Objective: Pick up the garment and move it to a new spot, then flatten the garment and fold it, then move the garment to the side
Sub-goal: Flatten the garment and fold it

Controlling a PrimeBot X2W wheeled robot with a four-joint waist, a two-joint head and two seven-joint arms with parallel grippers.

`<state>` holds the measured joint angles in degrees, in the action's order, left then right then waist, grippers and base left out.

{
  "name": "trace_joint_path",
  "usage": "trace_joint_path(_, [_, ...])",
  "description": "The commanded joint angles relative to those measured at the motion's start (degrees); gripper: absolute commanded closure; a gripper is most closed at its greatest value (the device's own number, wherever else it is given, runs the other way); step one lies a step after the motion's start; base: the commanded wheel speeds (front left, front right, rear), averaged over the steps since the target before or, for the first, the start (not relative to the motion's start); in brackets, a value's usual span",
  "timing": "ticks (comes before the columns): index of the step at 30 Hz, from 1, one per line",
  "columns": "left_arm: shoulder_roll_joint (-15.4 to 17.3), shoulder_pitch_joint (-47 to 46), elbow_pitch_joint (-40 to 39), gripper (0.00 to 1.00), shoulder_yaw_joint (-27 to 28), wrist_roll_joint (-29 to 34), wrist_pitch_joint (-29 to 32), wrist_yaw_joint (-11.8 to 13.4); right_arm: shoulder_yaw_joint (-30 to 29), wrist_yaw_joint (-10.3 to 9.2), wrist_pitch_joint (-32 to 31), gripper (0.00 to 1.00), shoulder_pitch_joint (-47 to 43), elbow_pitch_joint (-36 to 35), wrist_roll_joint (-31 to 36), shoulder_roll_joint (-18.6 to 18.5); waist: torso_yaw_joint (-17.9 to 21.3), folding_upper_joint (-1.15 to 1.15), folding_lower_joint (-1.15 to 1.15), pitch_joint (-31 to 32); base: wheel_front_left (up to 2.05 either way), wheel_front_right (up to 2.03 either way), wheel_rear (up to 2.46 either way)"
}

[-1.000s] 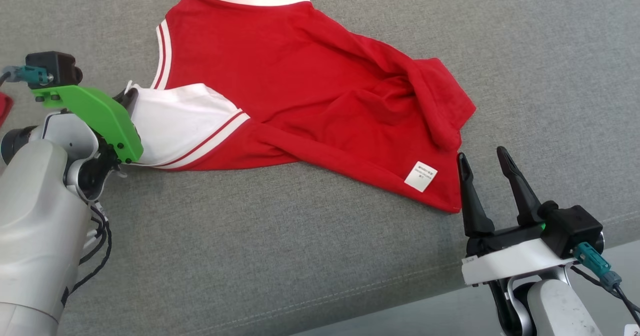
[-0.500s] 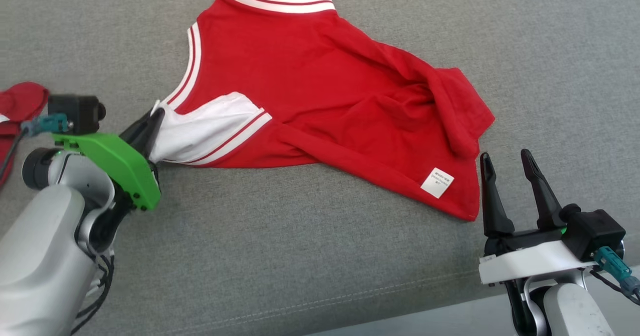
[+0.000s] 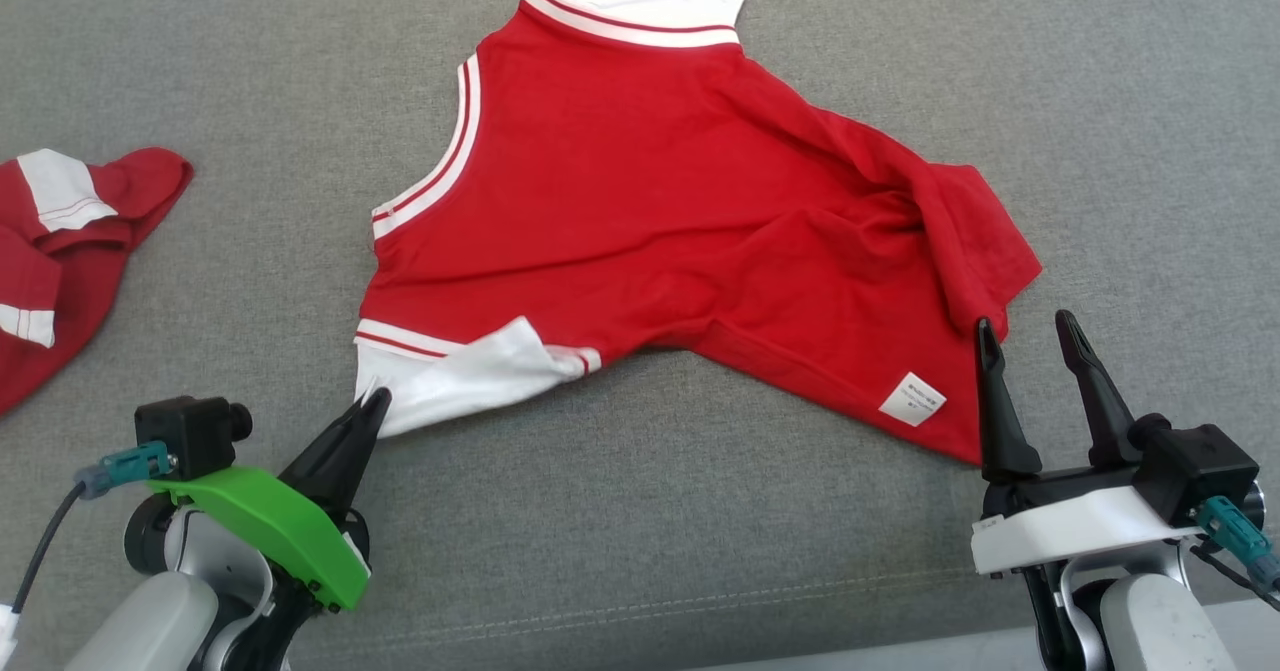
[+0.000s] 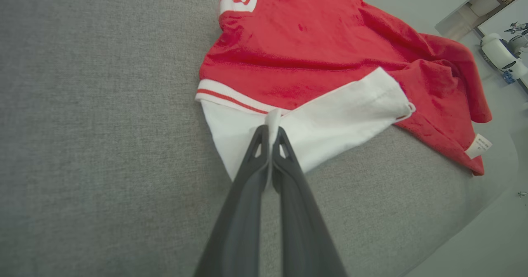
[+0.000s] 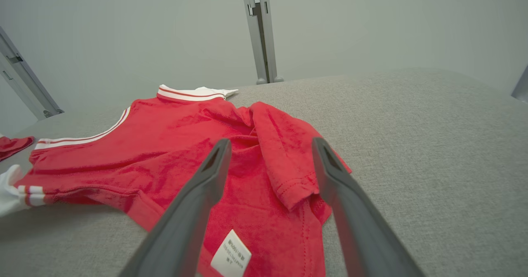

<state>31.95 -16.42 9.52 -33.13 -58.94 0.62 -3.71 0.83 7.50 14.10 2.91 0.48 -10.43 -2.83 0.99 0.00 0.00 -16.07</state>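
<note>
Two long fingers of the left gripper (image 3: 375, 398) are pressed together on a small pinch of the white sleeve (image 3: 470, 386). In the left wrist view only a narrow tuft of cloth shows between the tips. The sleeve is drawn out toward the near-left part of the grey cushion (image 3: 640, 551). The rest of the garment (image 3: 650, 201) lies across the cushion's middle, reaching toward the far edge.

Risks:
- The bite is thin and at the very edge of the sleeve, so a hard pull could slip it free.
- Pulling by one sleeve alone would likely drag the body askew and deepen the bunching at the right side, where the cloth is already rolled over on itself.
- The hem corner with the label (image 3: 912, 397) lies near the near edge and could slide over it.
- A second red garment (image 3: 60, 241) lies at the left edge, and a wide sweep to the left could catch it.

Pose: the left arm is low, with its fingers slanting up and to the right at a shallow angle under the green bracket (image 3: 270, 531). The right gripper (image 3: 1025, 319) stands at the near-right edge with its jaws spread and empty, fingers pointing away from the robot, just beside the hem corner. Whether it touches the cloth cannot be told.
</note>
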Motion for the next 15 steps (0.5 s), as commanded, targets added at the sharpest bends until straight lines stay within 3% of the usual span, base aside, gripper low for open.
trace_joint_path(1, [0.0, 1.0, 0.0, 1.00, 0.5, -0.8, -0.7, 0.3, -0.1, -0.02, -0.3, 0.00, -0.4, -0.3, 0.2, -0.2, -0.3, 0.00, 0.00, 0.3, 0.00, 0.00, 0.00])
trace_joint_path(5, [-1.4, 2.2, 1.3, 1.00, 0.5, -1.5, -1.7, 0.4, -0.2, -0.02, -0.9, 0.00, -0.5, -0.6, 0.1, -0.2, -0.4, 0.00, 0.00, 0.7, 0.00, 0.00, 0.00])
trace_joint_path(6, [-1.6, 2.2, 1.9, 0.81, 0.6, -1.5, -1.8, 0.8, -0.2, -0.02, -1.1, 0.00, -0.5, -0.6, 0.1, -0.2, -0.4, 0.00, 0.00, 0.8, 0.00, 0.00, 0.00])
trace_joint_path(7, [-1.8, 2.0, 2.7, 0.44, 1.0, -1.3, -2.6, 1.2, -0.1, -0.02, -1.2, 0.00, -0.6, -0.6, 0.0, -0.2, -0.4, 0.00, 0.00, 0.9, 0.00, 0.00, 0.00])
trace_joint_path(8, [-2.2, 1.9, 3.3, 0.00, 1.1, -1.1, -3.0, 1.5, 0.0, -0.02, -1.3, 0.00, -0.6, -0.6, -0.2, -0.2, -0.3, 0.00, 0.00, 1.0, 0.00, 0.00, 0.00])
trace_joint_path(15, [-2.7, 2.4, 3.9, 0.00, 2.0, 1.3, -7.4, 4.1, -0.5, -0.02, -0.7, 0.00, -1.3, -0.4, -0.9, -0.2, -0.3, 0.00, 0.00, 2.5, 0.00, 0.00, 0.00])
